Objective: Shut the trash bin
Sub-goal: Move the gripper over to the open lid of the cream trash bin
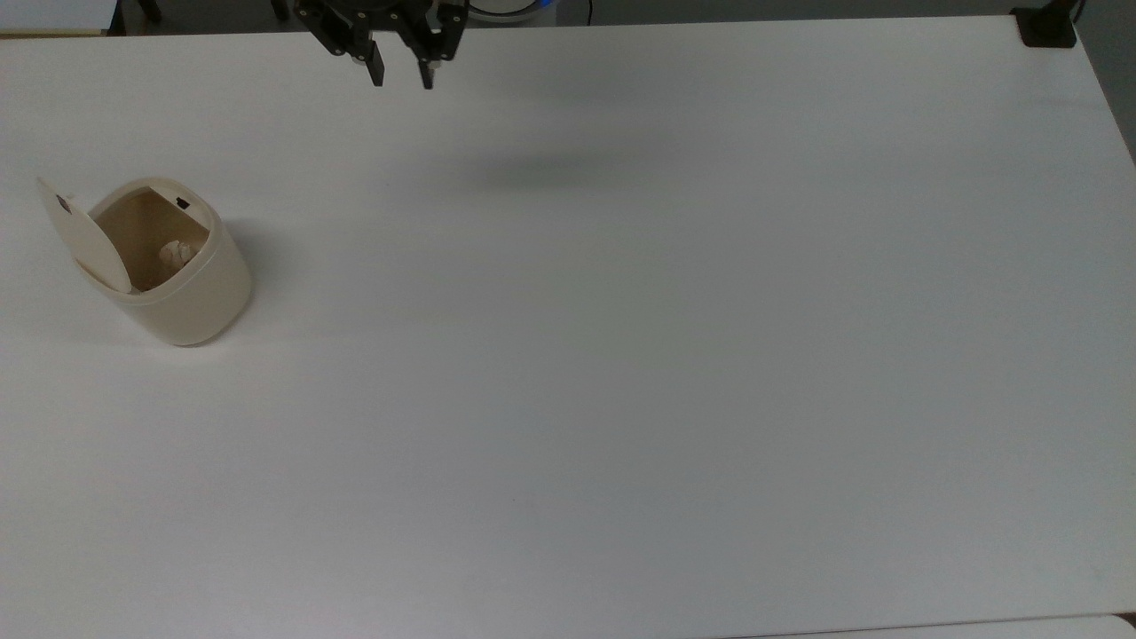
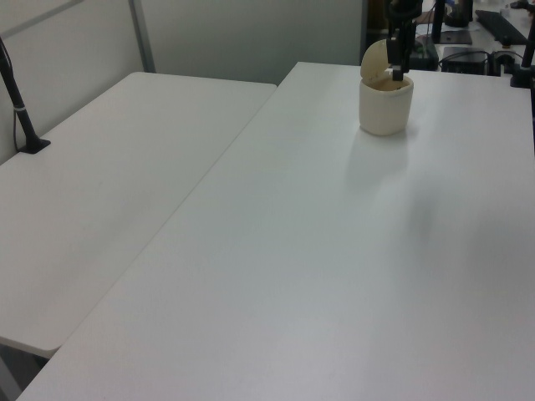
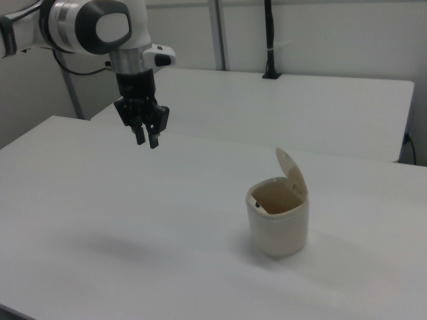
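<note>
The cream trash bin (image 1: 182,288) stands near the top view's left edge with its flat lid (image 1: 84,238) tipped up and open. A crumpled scrap (image 1: 177,255) lies inside, and a small black mark (image 1: 183,203) sits at the rim. The bin also appears in the left view (image 2: 385,104) and in the right view (image 3: 277,227), lid (image 3: 292,172) raised. My gripper (image 1: 401,78) hangs in the air over the table's far edge, well away from the bin. Its fingers are open with nothing between them. In the right view the gripper (image 3: 147,139) is left of and higher than the bin.
The white table (image 1: 621,355) is bare around the bin. A black clamp base (image 1: 1047,27) sits at the top view's upper right corner. A second white table (image 2: 109,167) adjoins in the left view, with a black post (image 2: 18,104) on it.
</note>
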Robot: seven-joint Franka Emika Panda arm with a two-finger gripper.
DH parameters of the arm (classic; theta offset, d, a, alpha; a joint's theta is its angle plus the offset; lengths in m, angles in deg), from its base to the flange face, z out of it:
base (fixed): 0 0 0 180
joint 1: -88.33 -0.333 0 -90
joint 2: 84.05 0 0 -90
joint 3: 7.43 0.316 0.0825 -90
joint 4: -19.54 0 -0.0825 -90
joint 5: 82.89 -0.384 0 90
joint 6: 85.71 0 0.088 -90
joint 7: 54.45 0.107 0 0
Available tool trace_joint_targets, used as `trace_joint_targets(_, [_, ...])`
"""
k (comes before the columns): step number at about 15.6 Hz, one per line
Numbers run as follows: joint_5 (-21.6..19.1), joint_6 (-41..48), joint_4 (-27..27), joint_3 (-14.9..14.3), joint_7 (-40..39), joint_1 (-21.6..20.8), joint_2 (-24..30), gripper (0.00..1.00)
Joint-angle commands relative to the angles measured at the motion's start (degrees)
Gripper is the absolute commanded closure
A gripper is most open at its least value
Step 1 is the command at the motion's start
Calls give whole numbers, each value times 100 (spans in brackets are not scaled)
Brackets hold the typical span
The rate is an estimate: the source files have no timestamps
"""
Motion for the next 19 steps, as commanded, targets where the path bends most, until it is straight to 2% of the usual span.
trace_joint_targets(1, [-224, -516, -91, -77, 123, 342, -55, 100])
trace_joint_targets(6, [-136, -1975, -118, -164, 1115, 992, -380, 100])
trace_joint_targets(9, [232, -2495, -389, -165, 1749, 1362, -722, 100])
trace_joint_targets(11, [312, -2950, -425, -191, 1908, 1546, -846, 100])
trace_joint_targets(15, [391, -3840, -425, -515, 2110, 1626, -978, 100])
trace_joint_targets(19, [822, -4122, -417, -666, 2110, 1626, -1250, 100])
